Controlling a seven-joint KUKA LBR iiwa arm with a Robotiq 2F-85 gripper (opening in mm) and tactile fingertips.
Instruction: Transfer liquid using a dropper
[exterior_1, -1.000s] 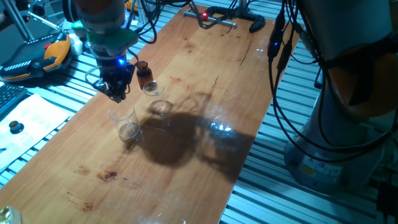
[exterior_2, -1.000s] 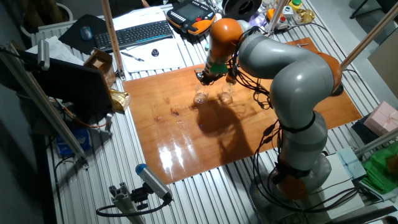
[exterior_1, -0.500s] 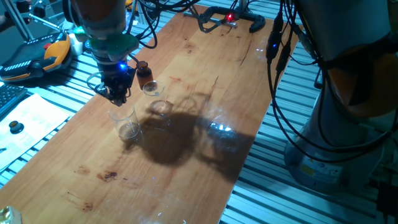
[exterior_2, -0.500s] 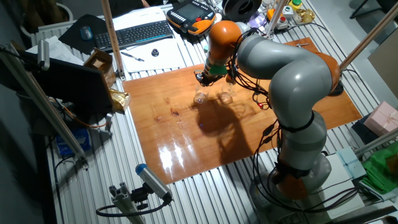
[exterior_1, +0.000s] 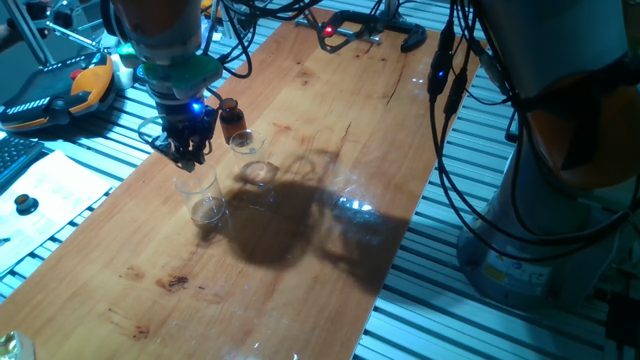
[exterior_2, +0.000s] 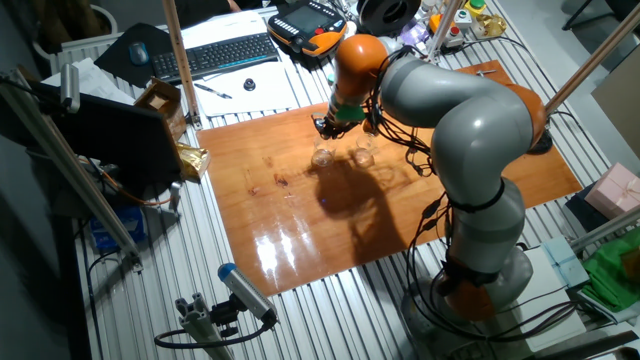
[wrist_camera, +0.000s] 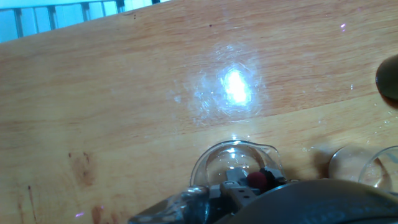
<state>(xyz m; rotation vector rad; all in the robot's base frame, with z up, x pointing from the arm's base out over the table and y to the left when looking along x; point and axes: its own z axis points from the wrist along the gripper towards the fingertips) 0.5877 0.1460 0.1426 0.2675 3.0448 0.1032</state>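
One fixed view. Gripper (exterior_1: 188, 152) hanging straight down over a beaker (exterior_1: 200, 190) on the table (exterior_1: 330, 100), tips just above the rim, not inside. Fingers drawn near each other, but too dark and small to say whether closed on nothing or pinching something; cannot tell. Thin brownish liquid (exterior_1: 208, 210) at the bottom of that beaker. Just beside the gripper, toward the far edge, an amber bottle (exterior_1: 232, 122) standing upright with an open neck, no dropper seated in it. Long axis vertical, and the hand view shows the dropper already held, so likely a squeeze over the beaker, with no sideways shift first.

The other fixed view. Gripper (exterior_2: 325, 128) again directly above the beaker (exterior_2: 322, 156), clear of the glass. Bottle mostly hidden behind the arm; dropper not made out here.

Hand view. Beaker (wrist_camera: 205, 162) rim right under the gripper (wrist_camera: 245, 185), close to centred under the fingers. Dark rounded shape at the right edge, probably the bottle (wrist_camera: 388, 81), well off the finger line. Judged from this: dropper held between the fingers, its dark red bulb showing there. Finger gap not visible here either.
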